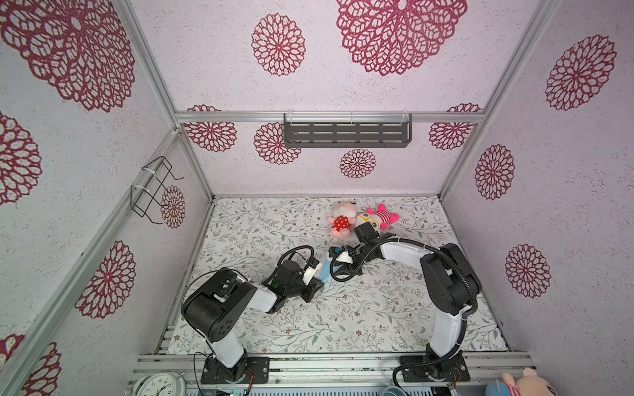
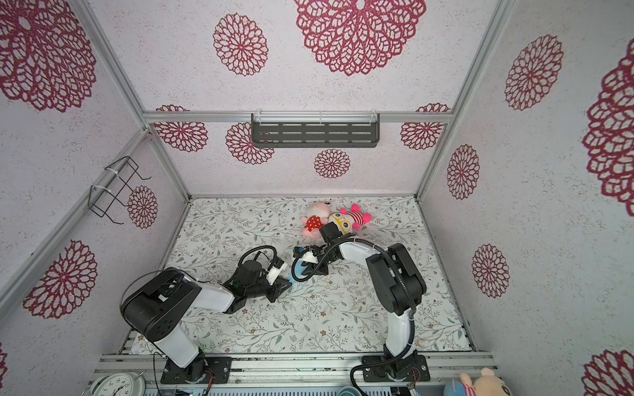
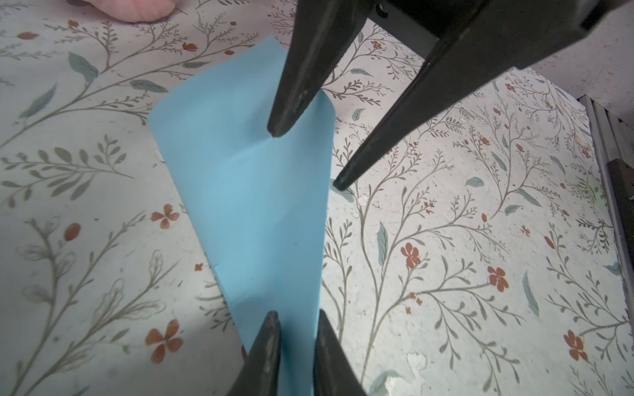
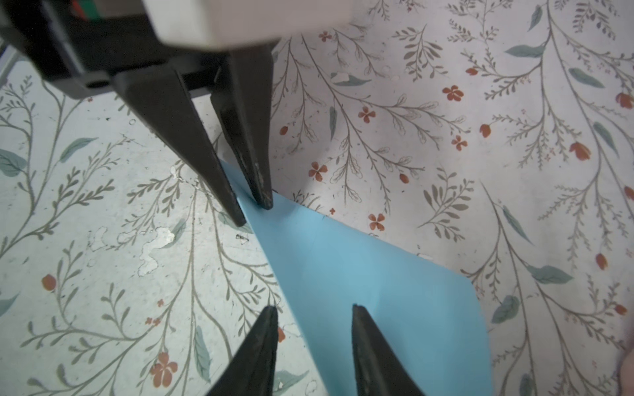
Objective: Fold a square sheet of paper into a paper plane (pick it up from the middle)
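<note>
The light-blue sheet of paper (image 3: 247, 205) (image 4: 360, 267) lies on the flowered table cover, folded into a long wedge, narrow at one end and wide at the other. In both top views only a sliver of the paper (image 1: 324, 272) (image 2: 295, 271) shows between the two grippers. My left gripper (image 3: 296, 313) (image 4: 254, 214) (image 1: 321, 284) is at the narrow end, its jaws a small gap apart with the paper's point between them. My right gripper (image 4: 314, 307) (image 3: 306, 160) (image 1: 339, 274) stands open across one long edge near the wide end, one fingertip (image 3: 278, 132) on the paper, the other over the cover.
Two pink plush toys (image 1: 341, 223) (image 1: 379, 216) lie just behind the right wrist, near the back wall. A dark shelf (image 1: 346, 132) hangs on the back wall and a wire rack (image 1: 154, 192) on the left wall. The metal front rail (image 1: 343, 360) bounds the table.
</note>
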`<state>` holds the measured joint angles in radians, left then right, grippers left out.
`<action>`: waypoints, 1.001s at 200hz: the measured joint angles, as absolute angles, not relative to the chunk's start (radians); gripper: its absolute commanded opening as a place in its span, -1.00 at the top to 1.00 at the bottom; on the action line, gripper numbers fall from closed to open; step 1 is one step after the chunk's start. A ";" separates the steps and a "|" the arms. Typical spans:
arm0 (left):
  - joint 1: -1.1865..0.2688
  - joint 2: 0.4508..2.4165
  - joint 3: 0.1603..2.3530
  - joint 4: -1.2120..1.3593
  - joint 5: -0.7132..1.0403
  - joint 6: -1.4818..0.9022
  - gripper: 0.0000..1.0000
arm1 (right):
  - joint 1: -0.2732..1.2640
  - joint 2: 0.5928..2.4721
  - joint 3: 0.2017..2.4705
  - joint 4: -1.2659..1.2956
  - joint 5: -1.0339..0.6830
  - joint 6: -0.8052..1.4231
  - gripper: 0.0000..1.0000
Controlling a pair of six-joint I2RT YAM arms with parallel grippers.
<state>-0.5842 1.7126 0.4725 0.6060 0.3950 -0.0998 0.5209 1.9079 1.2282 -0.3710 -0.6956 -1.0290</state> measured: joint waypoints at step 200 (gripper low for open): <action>-0.584 1.753 0.502 0.600 0.403 -0.087 0.44 | 0.527 1.952 1.287 -0.548 -0.745 -1.107 0.88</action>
<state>-0.5838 1.7527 0.5022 0.6003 0.4026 -0.0872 0.5274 1.9522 1.2865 -0.5484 -0.7448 -1.1069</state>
